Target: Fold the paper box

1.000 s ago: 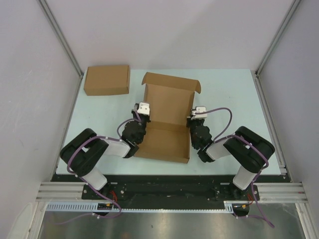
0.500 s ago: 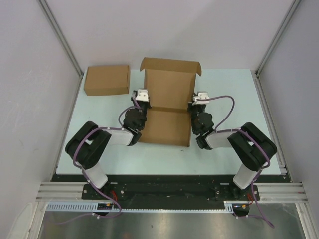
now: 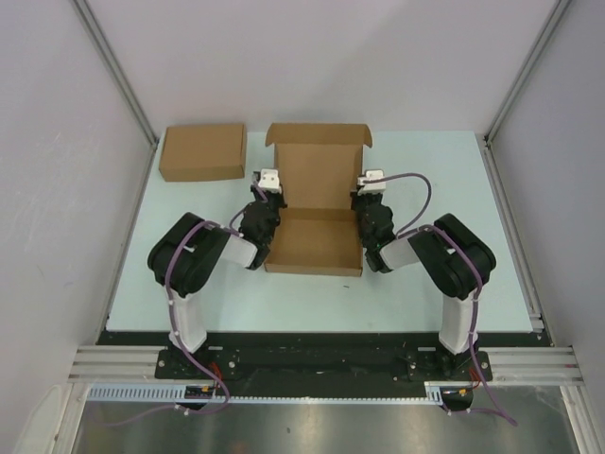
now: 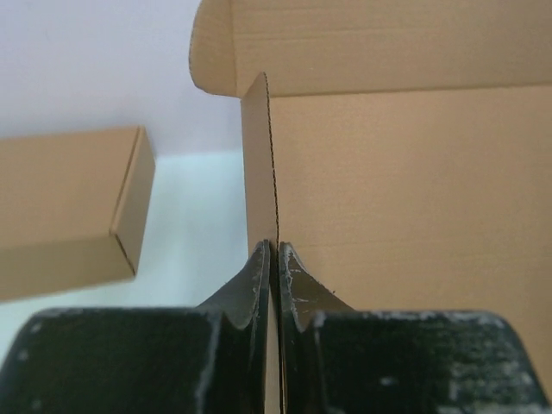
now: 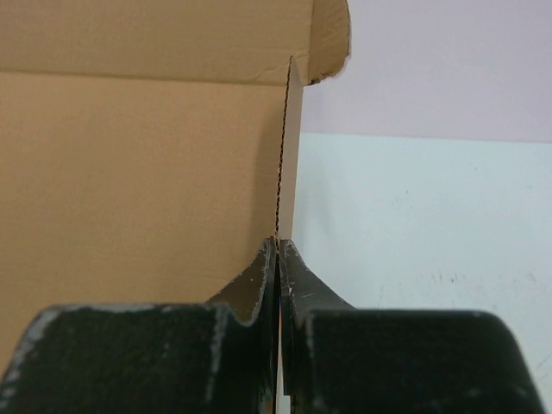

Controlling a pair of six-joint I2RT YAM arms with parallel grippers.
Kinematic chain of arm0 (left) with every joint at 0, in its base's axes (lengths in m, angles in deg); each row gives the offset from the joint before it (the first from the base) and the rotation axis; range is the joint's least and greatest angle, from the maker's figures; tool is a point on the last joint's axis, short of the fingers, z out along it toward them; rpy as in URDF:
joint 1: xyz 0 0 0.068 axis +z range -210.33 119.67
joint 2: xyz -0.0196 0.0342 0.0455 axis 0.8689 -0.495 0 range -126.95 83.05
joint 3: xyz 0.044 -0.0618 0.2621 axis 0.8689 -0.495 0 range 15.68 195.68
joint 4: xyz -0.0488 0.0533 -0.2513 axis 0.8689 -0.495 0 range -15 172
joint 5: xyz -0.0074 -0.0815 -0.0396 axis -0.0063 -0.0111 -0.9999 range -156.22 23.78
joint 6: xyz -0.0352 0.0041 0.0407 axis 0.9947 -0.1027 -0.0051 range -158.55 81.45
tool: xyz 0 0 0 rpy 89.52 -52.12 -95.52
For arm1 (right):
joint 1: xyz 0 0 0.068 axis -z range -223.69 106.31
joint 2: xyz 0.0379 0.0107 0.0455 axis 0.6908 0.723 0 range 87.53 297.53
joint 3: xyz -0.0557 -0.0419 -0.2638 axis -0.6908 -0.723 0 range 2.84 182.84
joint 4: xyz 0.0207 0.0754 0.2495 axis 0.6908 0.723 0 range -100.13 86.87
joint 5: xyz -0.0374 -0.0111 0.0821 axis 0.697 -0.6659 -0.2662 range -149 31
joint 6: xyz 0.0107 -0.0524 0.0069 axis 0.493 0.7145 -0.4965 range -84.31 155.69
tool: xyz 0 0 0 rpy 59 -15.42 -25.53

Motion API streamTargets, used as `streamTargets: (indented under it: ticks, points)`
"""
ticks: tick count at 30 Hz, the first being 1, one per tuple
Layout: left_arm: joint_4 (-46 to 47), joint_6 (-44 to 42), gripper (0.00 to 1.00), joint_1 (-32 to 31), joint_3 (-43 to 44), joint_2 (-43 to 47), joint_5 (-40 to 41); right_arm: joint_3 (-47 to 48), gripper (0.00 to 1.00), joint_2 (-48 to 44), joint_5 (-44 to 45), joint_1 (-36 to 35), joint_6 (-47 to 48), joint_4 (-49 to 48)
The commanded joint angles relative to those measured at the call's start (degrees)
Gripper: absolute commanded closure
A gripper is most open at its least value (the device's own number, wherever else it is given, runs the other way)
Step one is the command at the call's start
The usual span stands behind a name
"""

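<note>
The box point(image 3: 312, 248) sits mid-worktop point(image 3: 425, 180) between the two arms, its near half lying flat and open side up. From above we cannot tell whether that half's walls are raised.

Just beyond, at the fold line, the left end effector point(image 4: 275, 252) is pressed together on the left flap point(image 4: 257, 164), a thin strip of card standing on edge and rising from between the fingers. The right end effector point(image 5: 278, 247) pinches the right flap point(image 5: 293, 147) the same way. Each flap stands square to the lid point(image 3: 318, 175), which rises behind them, close to upright. Its far lip point(image 3: 317, 133) has rounded corners and is bent over at the top.

At the far left a closed box point(image 3: 202, 151) lies well apart from the arms.

We judge the step in hand to be the side flaps: both are turned inward and gripped so that the lid can be shut. The next move probably calls for both arms to bring the lid down toward the near half together. The flaps should stay turned in so that they slide inside the sides instead of catching on top. If one arm leads the other, the card will likely twist at the fold. Each grip must let go before the flap is trapped.
</note>
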Motion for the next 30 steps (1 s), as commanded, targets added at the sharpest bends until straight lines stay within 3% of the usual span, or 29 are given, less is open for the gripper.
streamTargets:
  ticks: [1,21,22,23,25,26,30]
  points:
    - [23.7,5.4,0.92,-1.8,-3.6,1.0,-6.2,-0.7,1.00,1.7,-6.0,-3.7,-2.5,-14.6]
    - [23.7,5.5,0.93,-4.5,-15.3,12.7,-11.7,-11.8,1.00,-3.7,-2.6,-9.4,-6.2,-16.8]
    - [23.7,4.8,0.93,-4.6,-15.4,13.3,-11.6,-12.3,0.97,-4.2,-2.4,-9.5,-6.0,-16.8]
    - [23.7,4.5,0.93,-4.7,-15.5,13.8,-11.5,-12.5,0.85,-4.9,-2.0,-9.9,-5.9,-16.6]
    - [23.7,3.8,0.93,-4.8,-15.9,15.4,-11.3,-12.8,0.74,-7.4,-1.9,-10.1,-4.7,-15.6]
    - [23.7,3.7,0.93,-4.7,-16.4,15.9,-11.2,-13.0,0.63,-8.4,-1.9,-10.5,-4.4,-14.7]
    - [23.7,3.7,0.93,-4.9,-17.1,17.9,-10.6,-12.8,0.48,-16.0,-3.1,-10.0,-5.4,-5.9]
